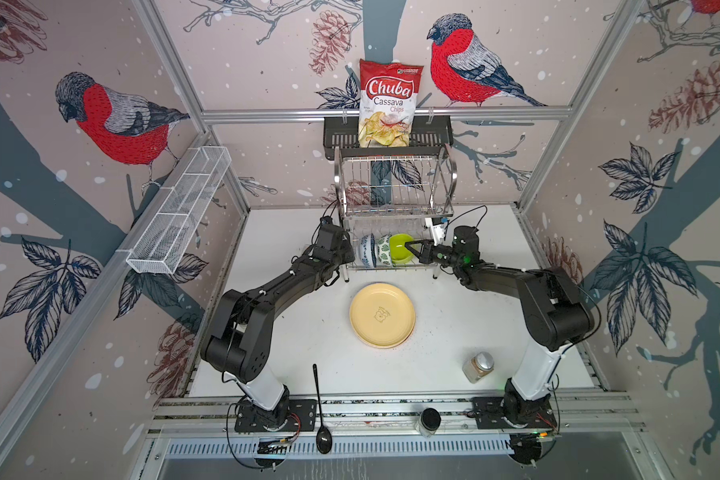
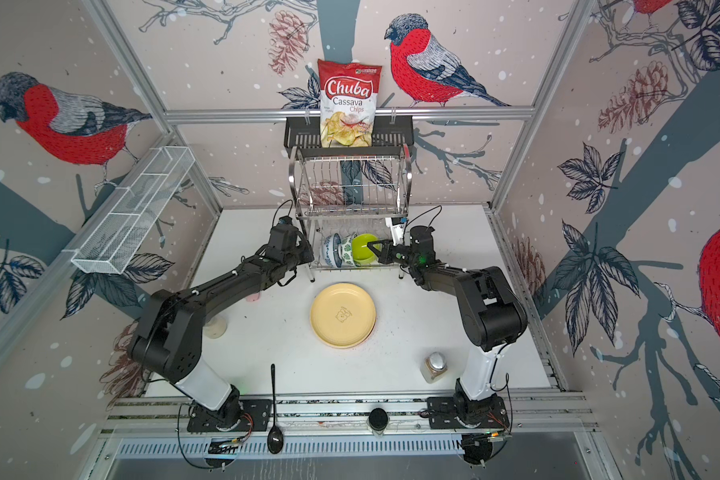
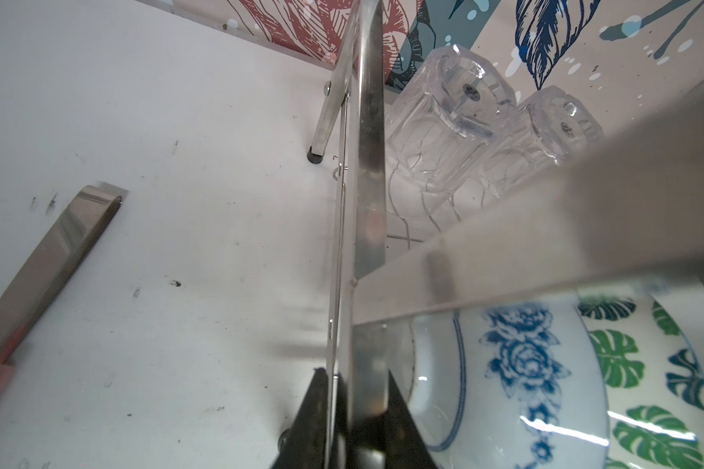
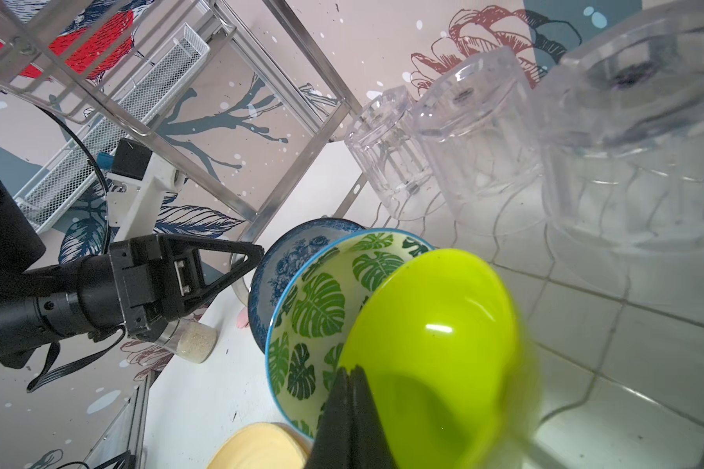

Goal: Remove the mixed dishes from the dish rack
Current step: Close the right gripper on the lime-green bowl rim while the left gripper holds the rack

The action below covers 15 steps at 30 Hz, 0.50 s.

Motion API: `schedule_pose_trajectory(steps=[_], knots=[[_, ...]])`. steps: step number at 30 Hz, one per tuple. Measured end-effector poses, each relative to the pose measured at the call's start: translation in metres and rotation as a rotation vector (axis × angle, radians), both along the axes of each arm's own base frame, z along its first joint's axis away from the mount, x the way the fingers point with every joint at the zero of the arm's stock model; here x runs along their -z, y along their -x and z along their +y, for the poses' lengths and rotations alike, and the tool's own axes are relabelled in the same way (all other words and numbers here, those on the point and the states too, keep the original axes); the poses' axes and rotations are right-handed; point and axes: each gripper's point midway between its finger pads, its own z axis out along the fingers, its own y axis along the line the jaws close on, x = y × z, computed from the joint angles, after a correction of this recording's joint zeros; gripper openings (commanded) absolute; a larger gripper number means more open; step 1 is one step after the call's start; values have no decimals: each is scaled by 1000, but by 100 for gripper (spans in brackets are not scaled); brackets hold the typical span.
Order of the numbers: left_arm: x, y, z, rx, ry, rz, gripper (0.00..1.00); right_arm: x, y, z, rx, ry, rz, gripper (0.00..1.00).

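Right gripper (image 4: 348, 371) closed on lime green bowl (image 4: 444, 345) rim, left gripper (image 3: 354, 375), mostly cropped, clamping dish rack (image 3: 366, 162) frame, tumbler (image 4: 647, 122) blurred

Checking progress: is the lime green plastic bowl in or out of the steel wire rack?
In: lime green bowl stands on edge inside the steel rack's lower tier.

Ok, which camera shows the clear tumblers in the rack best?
The right wrist view: all three tumblers sit in a row, close and unblocked. The left wrist view shows only two, partly behind the rack and its steel bars. In both top views the tumblers are just faint glints under the upper tier.
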Motion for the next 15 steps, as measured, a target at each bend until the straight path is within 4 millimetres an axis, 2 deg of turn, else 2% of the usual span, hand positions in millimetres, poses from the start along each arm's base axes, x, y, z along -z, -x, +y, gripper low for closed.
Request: schedule_pose_trajectory(steps=[7, 12, 15], knots=[[0, 0, -3, 10, 9, 2, 11, 5, 5, -8, 76, 65, 21, 14], [1, 0, -2, 8, 7, 3, 11, -2, 7, -11, 164, 158, -14, 16], [1, 1, -2, 8, 8, 3, 11, -3, 11, -10, 199, 221, -32, 25]])
